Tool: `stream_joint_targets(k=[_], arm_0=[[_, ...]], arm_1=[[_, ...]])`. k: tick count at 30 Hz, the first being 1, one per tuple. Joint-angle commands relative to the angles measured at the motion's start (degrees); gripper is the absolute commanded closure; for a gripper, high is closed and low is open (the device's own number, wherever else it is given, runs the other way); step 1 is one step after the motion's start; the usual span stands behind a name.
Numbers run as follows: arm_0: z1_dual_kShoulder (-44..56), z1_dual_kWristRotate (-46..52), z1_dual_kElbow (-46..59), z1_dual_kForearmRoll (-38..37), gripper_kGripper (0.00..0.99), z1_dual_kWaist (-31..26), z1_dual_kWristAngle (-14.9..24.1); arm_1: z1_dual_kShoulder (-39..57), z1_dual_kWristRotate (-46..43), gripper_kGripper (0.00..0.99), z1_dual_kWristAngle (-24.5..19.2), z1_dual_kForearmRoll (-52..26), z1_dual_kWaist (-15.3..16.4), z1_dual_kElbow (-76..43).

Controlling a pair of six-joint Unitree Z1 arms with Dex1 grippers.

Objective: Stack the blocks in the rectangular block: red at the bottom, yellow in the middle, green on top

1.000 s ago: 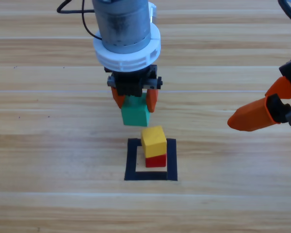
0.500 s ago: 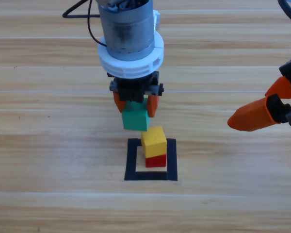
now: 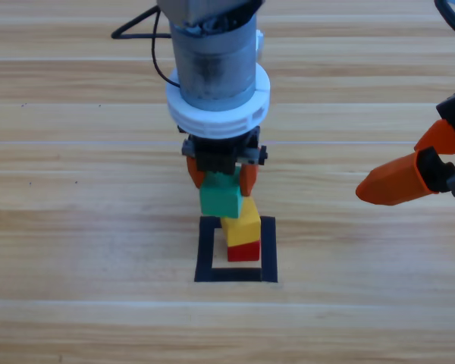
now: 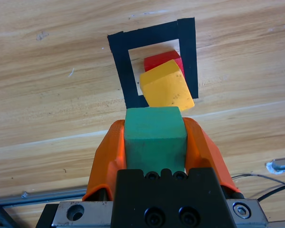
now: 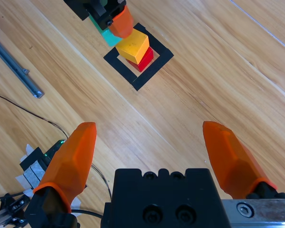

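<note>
The red cube (image 3: 243, 251) rests inside the black tape rectangular block (image 3: 207, 249), and the yellow cube (image 3: 243, 221) sits on top of it, turned a little askew. My left gripper (image 3: 221, 178) is shut on the green cube (image 3: 220, 199), which hangs in the air just behind and partly over the yellow one. In the left wrist view the green cube (image 4: 155, 137) sits between the orange jaws, with the yellow cube (image 4: 166, 91) and red cube (image 4: 160, 59) beyond it. My right gripper (image 3: 398, 182) waits at the right edge, open and holding nothing.
The wooden table (image 3: 76, 227) spreads around the tape outline. A black cable (image 3: 140, 34) trails behind the left arm. A metal rail (image 5: 16, 66) and loose wires (image 5: 61, 137) lie on the table in the right wrist view.
The left arm has carried the green cube forward and to the right, from well behind the stack to partly over the yellow cube. The right gripper has not moved.
</note>
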State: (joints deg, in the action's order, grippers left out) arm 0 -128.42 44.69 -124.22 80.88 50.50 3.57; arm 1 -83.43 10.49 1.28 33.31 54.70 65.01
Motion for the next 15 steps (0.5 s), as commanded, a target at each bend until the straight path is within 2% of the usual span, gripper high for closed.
stream_joint_targets(k=[1,15], arm_0=[[-3.5,2.7,0.1,0.6,0.99,1.0,0.7],[-5.3,5.8,-2.2,0.6,0.962,1.0,1.0]], arm_1=[[0.4,-0.7,0.0,-0.1,-1.1,-1.4,-1.6],[0.5,-0.8,0.0,-0.1,-1.1,-1.4,-1.6]])
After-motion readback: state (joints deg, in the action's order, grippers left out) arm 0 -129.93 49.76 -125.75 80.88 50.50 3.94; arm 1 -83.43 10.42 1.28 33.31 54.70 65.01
